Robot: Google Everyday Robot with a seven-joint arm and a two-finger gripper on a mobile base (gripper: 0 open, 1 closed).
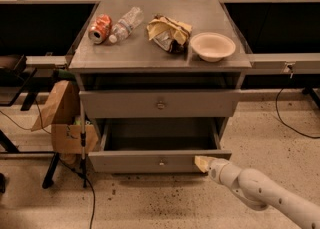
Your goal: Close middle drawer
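The wide grey middle drawer (135, 162), with its low front panel and small round knob, stands pulled well out with its plain floor exposed, so the closing is not yet done. The cream-tipped gripper (202, 164) touches the panel, with the knob to its left. I cannot tell whether the gripper is open or closed. The push inward remains.

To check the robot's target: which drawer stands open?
The middle drawer, pulled out with its inside showing; the upper drawer is partly open too. The gripper is at the open one's front, right of its knob.
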